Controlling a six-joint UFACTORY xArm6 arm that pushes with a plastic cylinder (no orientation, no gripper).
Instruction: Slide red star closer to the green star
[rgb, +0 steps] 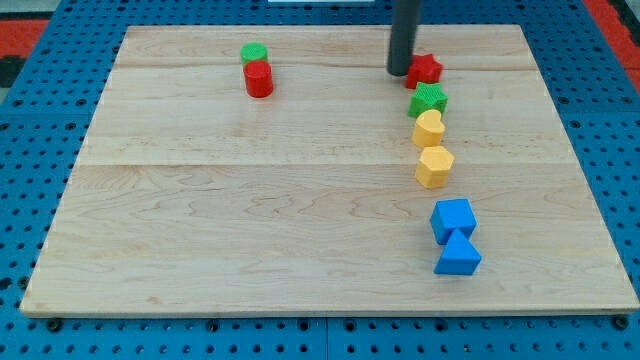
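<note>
The rod is cut off by the view's top edge, so only its lower length shows, and my tip (401, 72) rests on the wooden board (250, 220) touching the left side of the red star (425, 68), part of whose left edge it hides. There is no claw here, only the plain rod, so nothing is pinched or held. No writing or label can be read anywhere. The red star sits at the far right, just beyond the green star (428, 100); whether the two touch is hard to tell. Nearer in the same column come a yellow heart (429, 128), a yellow hexagon (434, 166), a blue cube (453, 219) and a blue triangle (458, 255). At far left, a green cylinder (254, 53) stands right behind a red cylinder (259, 79).
</note>
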